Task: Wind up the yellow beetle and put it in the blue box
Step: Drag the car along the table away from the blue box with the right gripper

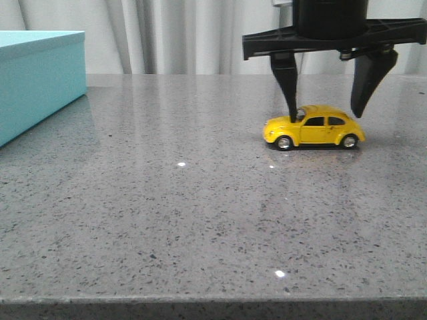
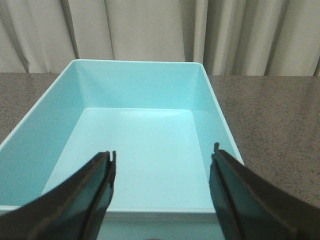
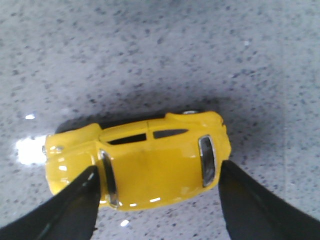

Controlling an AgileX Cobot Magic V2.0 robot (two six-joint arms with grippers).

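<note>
My right pincer (image 1: 329, 113): black. Yellow beetle (image 1: 313, 127): glossy yellow, dark windows, silver hubcaps, black tyres. Table (image 1: 200, 213): grey, dark-speckled. Blue box (image 1: 37, 80), far left: plain turquoise. Curtain (image 1: 167, 33): off-white.

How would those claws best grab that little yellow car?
From straight above, judging by its pose: the beetle stands upright on its wheels on the table. The open right gripper already spans it nose to tail, so closing near the bonnet and rear looks workable; the rounded ends could slip.
</note>
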